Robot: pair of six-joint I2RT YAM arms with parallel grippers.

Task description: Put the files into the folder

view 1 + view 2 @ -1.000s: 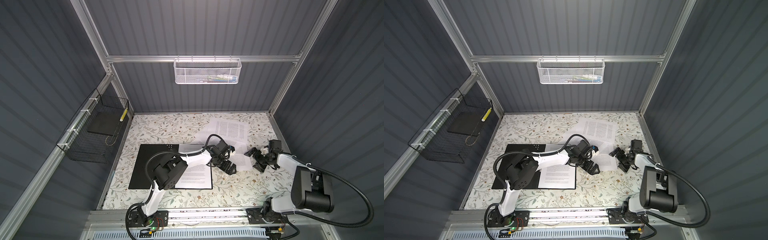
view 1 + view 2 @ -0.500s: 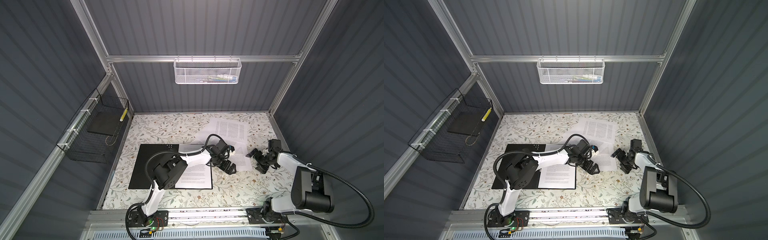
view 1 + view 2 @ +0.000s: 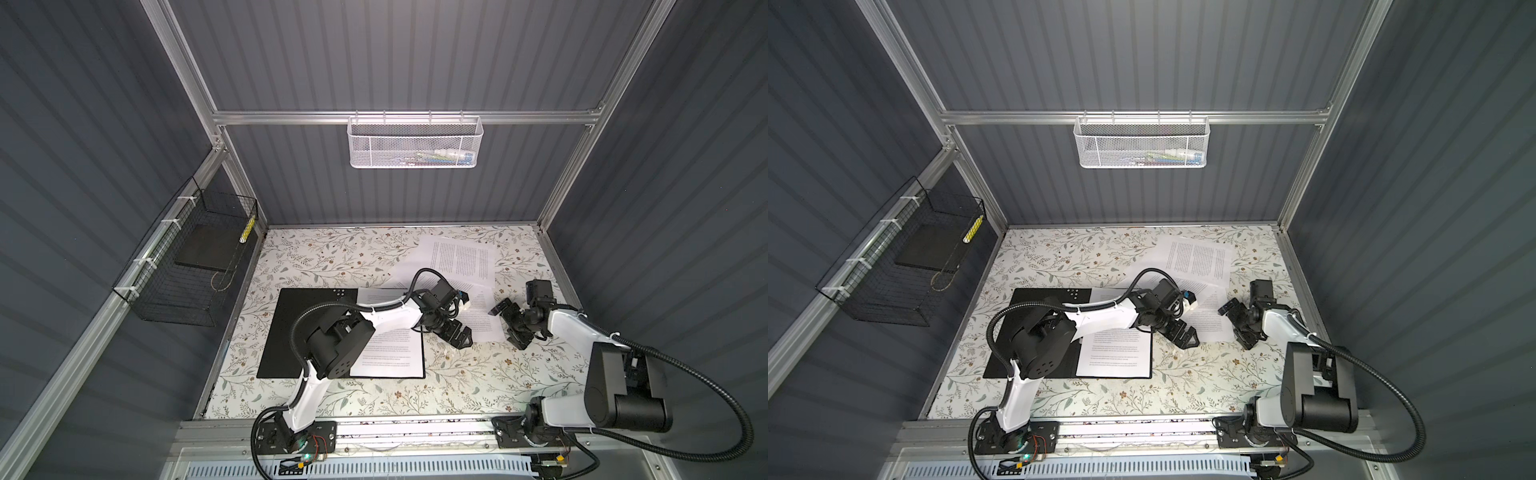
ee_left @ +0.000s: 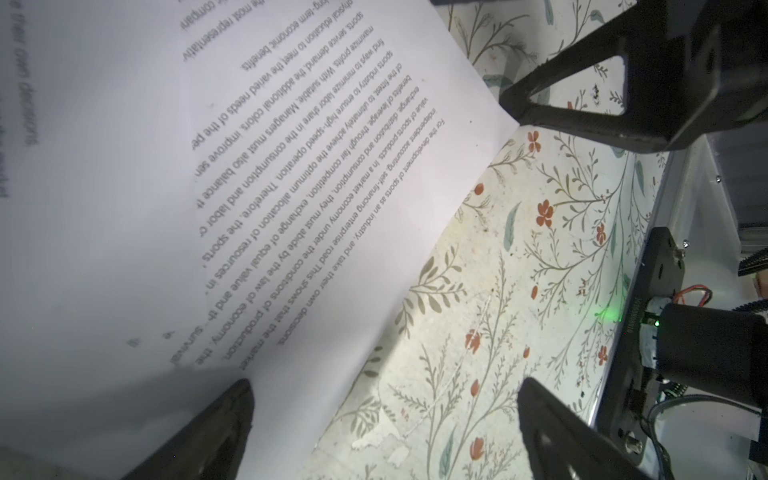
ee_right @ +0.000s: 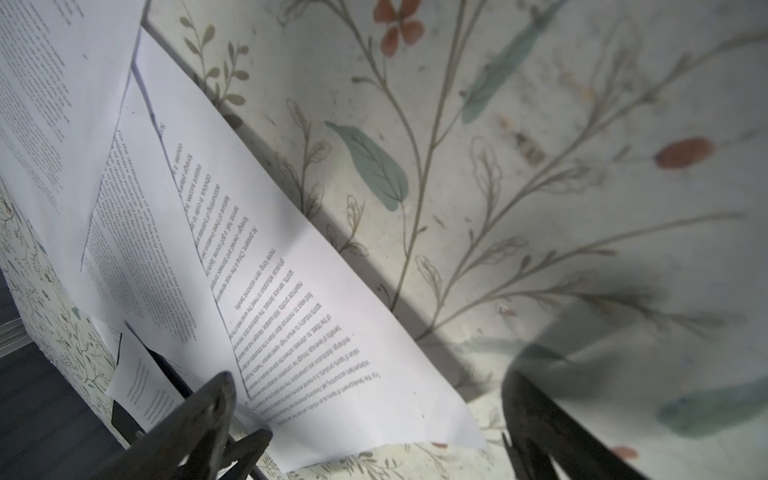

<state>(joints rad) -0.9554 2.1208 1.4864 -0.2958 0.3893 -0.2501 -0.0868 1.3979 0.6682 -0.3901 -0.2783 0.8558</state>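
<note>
The work surface is a floral-patterned table (image 3: 353,257) enclosed by dark ribbed walls. In both top views we see the folder (image 3: 291,332) lying open at lower left of centre, black inside facing up. One printed sheet (image 3: 390,357) lies on its right half. The loose sheets (image 3: 461,262) overlap at the upper right of the table, outside the folder.

The left gripper (image 3: 462,337) sits low at the left edge of the front sheet (image 3: 484,320), jaws spread wide and gripping nothing. In the left wrist view one finger (image 4: 224,424) stands over the paper's edge and the other over bare table.

The right gripper (image 3: 509,328) faces it from the same sheet's right edge, jaws equally spread. In the right wrist view the sheet's corner (image 5: 415,415) lies between the fingers. We cannot tell whether any finger touches the paper.
</note>
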